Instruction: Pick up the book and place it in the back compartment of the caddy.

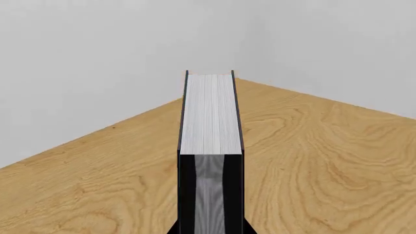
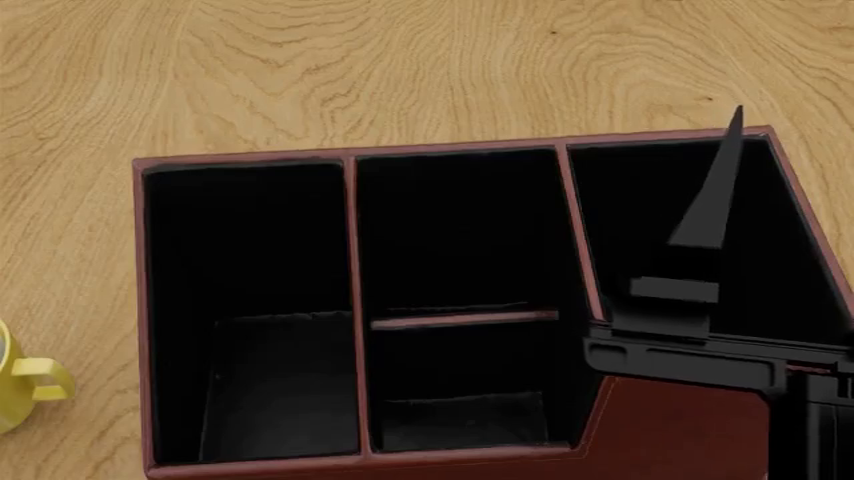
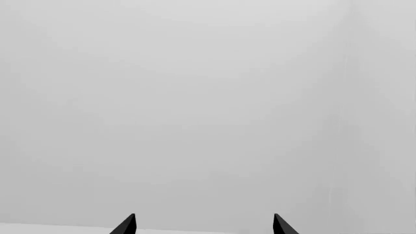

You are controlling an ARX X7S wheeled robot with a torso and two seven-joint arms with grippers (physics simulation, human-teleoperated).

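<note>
In the left wrist view the book (image 1: 209, 112), black covers with pale page edges, sticks out from my left gripper (image 1: 211, 163). That gripper is shut on it, above the wooden table. Neither shows in the head view. The dark red-brown caddy (image 2: 139, 300) fills the head view. Its middle column is split by a low reddish crossbar (image 2: 463, 320); the farther cell is the back compartment (image 2: 454, 235), black-lined and empty. My right gripper (image 2: 705, 215) hangs over the caddy's right long cell. In the right wrist view my right gripper (image 3: 204, 225) is open and holds nothing.
A white-and-yellow mug (image 2: 24, 380) stands on the table left of the caddy, cut by the frame edge. Bare wooden table (image 2: 400, 70) lies beyond the caddy. Grey walls meet at the table's corner (image 1: 234, 78) past the book.
</note>
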